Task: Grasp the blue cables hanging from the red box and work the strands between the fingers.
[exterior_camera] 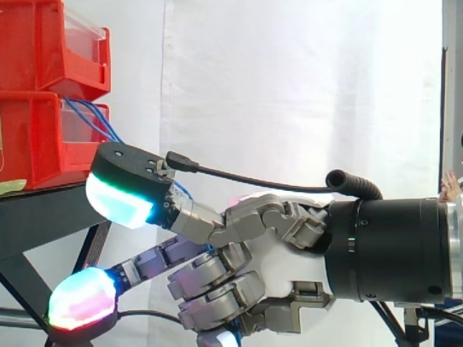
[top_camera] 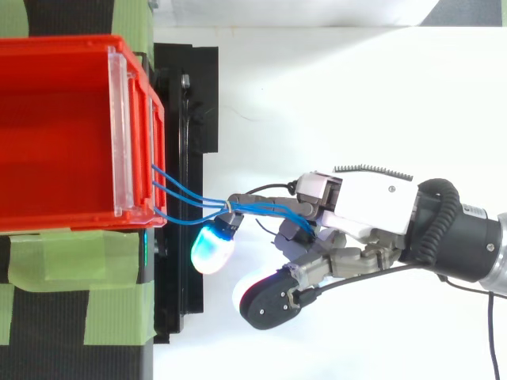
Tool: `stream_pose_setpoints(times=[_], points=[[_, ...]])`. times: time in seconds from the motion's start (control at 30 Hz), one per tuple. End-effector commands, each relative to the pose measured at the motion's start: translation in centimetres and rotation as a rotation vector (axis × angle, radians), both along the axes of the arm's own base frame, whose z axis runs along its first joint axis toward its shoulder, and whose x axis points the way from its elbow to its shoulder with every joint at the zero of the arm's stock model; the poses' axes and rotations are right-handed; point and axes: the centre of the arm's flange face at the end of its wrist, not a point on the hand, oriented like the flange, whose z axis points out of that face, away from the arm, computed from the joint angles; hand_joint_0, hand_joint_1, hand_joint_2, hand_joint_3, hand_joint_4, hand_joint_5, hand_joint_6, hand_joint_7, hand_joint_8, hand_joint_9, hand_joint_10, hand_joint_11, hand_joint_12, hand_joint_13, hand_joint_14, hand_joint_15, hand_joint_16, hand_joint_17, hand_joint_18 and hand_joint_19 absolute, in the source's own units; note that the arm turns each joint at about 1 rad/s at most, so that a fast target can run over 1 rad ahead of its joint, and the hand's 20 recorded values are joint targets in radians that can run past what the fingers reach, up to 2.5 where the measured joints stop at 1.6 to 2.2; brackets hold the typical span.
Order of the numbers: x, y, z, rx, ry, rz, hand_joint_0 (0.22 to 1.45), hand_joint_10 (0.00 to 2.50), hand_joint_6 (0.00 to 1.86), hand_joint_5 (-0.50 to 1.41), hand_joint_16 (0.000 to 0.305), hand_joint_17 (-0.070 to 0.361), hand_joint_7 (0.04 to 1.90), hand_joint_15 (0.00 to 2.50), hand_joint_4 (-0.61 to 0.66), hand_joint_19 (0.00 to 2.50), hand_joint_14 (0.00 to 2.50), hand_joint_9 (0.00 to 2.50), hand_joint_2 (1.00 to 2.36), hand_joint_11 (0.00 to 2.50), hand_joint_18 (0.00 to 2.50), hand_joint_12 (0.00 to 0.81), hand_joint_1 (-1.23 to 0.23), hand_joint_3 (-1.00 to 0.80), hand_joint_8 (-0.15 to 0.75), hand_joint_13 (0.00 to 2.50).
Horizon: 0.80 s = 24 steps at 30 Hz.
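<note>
I read the hand (top_camera: 364, 210) as closed on the blue cables (top_camera: 182, 196): its fingers curl round the strands, while one cyan-glowing fingertip (top_camera: 212, 247) reaches out under them. From the hand, the cables run slack across to the front wall of the lower red box (exterior_camera: 43, 144), which stands on the black stand (exterior_camera: 43, 217).
</note>
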Motion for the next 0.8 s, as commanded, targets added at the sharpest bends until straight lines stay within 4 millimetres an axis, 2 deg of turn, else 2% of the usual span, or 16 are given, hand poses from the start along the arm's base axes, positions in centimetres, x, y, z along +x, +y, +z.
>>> stream_pose_setpoints(times=[0.0,0.27,0.77], points=[[0.04,0.04,0.05,0.000,-0.001,0.001,0.78,2.50,0.00,0.10,0.219,0.164,1.24,1.71,0.31,0.78,2.50,1.57,1.00,2.50,2.35,0.639,-0.57,-1.00,0.501,1.87],[0.04,0.02,0.05,0.000,-0.001,-0.001,0.78,2.50,0.01,0.02,0.217,0.163,1.24,1.72,0.29,0.76,2.50,1.56,1.00,2.50,2.35,0.649,-0.60,-1.00,0.501,1.88],[-0.01,0.12,-0.01,0.006,-0.001,0.002,0.78,2.50,0.00,0.02,0.220,0.165,1.24,1.70,0.30,0.76,2.50,1.54,1.00,2.50,2.35,0.642,-0.60,-1.00,0.493,1.87]])
